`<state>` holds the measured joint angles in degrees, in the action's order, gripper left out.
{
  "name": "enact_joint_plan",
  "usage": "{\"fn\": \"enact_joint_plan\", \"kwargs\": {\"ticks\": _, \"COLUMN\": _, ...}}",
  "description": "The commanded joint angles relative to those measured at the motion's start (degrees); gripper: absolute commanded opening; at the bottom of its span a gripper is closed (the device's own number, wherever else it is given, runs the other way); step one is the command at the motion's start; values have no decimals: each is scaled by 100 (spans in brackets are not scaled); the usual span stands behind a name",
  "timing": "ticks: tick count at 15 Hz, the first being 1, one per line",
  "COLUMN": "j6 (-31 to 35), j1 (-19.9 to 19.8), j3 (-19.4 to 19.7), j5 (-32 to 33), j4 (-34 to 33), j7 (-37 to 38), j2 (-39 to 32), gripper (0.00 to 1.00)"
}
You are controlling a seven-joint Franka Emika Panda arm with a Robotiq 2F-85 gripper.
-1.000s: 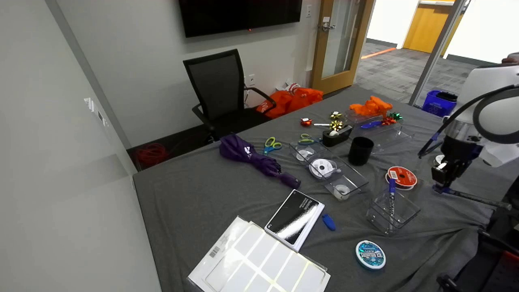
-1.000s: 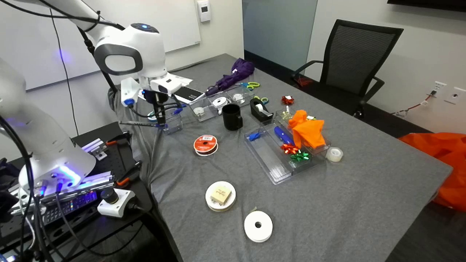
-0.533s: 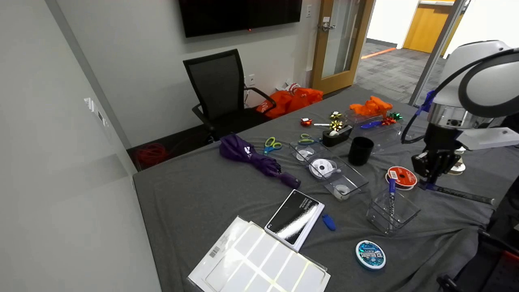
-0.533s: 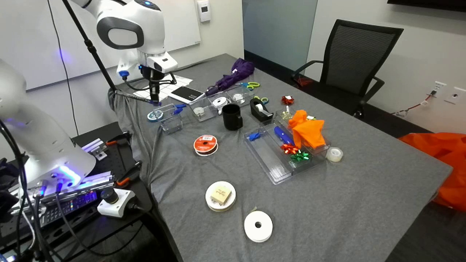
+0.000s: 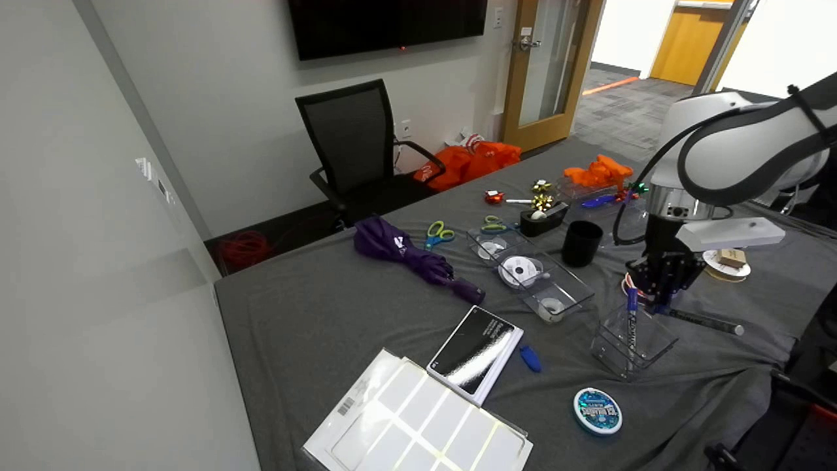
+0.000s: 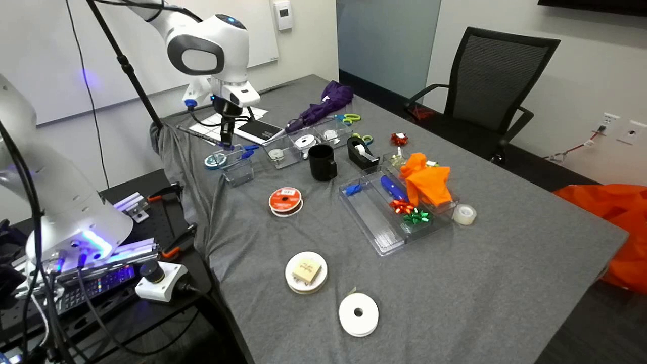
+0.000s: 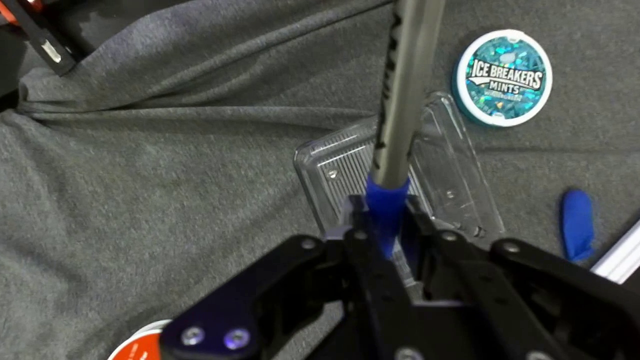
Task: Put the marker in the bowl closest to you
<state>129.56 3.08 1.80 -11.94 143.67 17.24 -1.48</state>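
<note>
My gripper [image 5: 662,307] is shut on a grey-barrelled marker [image 5: 709,322] by its blue end. In the wrist view the marker [image 7: 407,95] points up and away from the jaws [image 7: 387,215]. The gripper hangs above a small clear box [image 5: 611,358], which also shows under the jaws in the wrist view [image 7: 462,165]. Another marker [image 5: 632,327] with a blue cap leans upright in that box. No bowl can be made out; the orange-red round thing [image 6: 285,198] looks like a ribbon spool. It is mostly hidden behind the gripper in an exterior view and cut off in the wrist view [image 7: 137,350].
A mint tin [image 5: 597,411] and a blue object [image 5: 530,358] lie near the clear box. A black cup [image 6: 322,163], a clear tray [image 5: 565,278] with spools, a tape dispenser [image 6: 362,154] and a larger clear tray [image 6: 384,242] stand farther off. White spools [image 6: 358,314] lie on the cloth.
My gripper has moved with the marker from beside the orange-red spool to over the clear box. The marker stays held. The objects on the table have not moved.
</note>
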Motion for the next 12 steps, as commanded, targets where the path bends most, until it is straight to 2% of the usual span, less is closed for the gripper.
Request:
{"fn": "enact_joint_plan", "kwargs": {"ticks": 1, "j6": 92, "j1": -86, "j3": -90, "j5": -87, "j4": -299, "j7": -67, "j2": -537, "gripper": 5}}
{"fn": "enact_joint_plan", "kwargs": {"ticks": 6, "j6": 415, "j1": -77, "j3": -100, "j5": -140, "j4": -551, "j7": -85, "j2": -1060, "gripper": 5}}
{"fn": "enact_joint_plan", "kwargs": {"ticks": 9, "j6": 680, "j1": -149, "j3": -209, "j5": -572, "j4": -581, "j7": -668, "j2": -1212, "gripper": 5}}
{"fn": "enact_joint_plan", "kwargs": {"ticks": 12, "j6": 820, "j1": -142, "j3": -257, "j5": -692, "j4": -550, "j7": -950, "j2": -1302, "gripper": 5}}
